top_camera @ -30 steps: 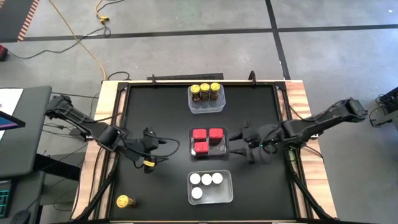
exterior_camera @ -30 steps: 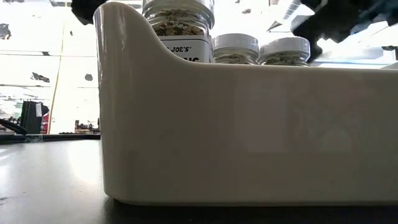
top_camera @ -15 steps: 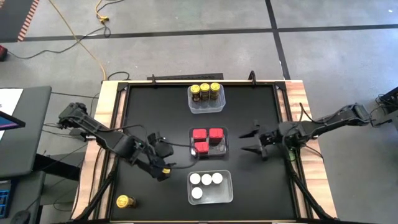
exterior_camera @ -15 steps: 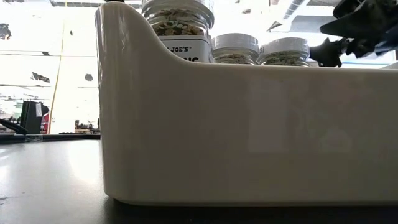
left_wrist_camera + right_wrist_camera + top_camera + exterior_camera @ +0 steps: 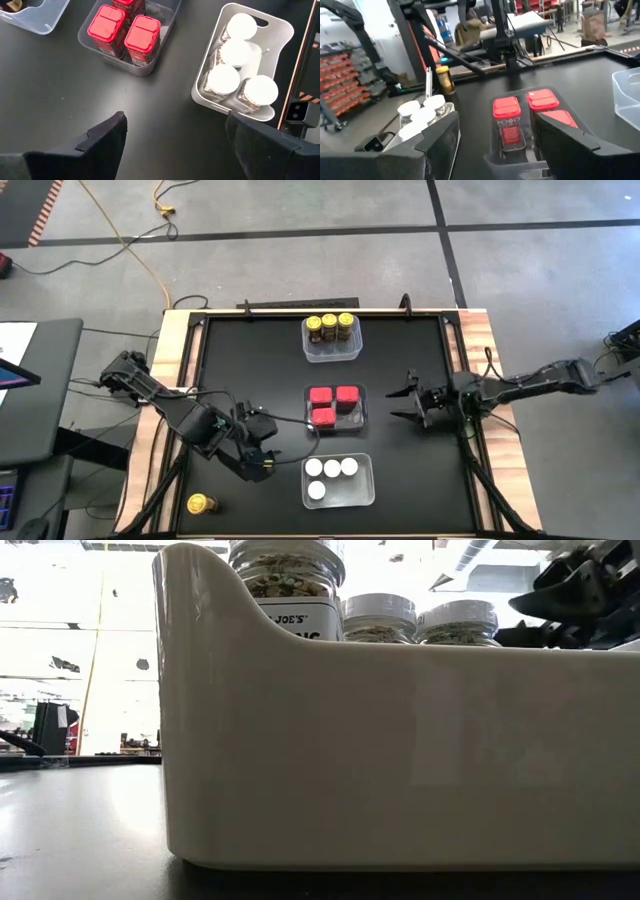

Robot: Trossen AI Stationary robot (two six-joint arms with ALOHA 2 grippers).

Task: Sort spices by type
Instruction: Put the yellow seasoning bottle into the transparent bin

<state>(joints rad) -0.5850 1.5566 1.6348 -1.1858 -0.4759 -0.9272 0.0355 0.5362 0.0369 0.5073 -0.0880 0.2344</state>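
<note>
The left gripper [image 5: 262,463] is hovering wide and empty; it should be squaring over the stray yellow-capped jar [image 5: 198,503] before closing.

Inspector: What sits ahead of your right gripper [image 5: 492,145]?

Operator: I see its fingers spread, empty. Past them, three red tins [image 5: 508,122] stand in a clear tub [image 5: 517,156]. White-capped jars [image 5: 422,116] beside; one yellow-capped amber jar [image 5: 444,79] farther off.
</note>
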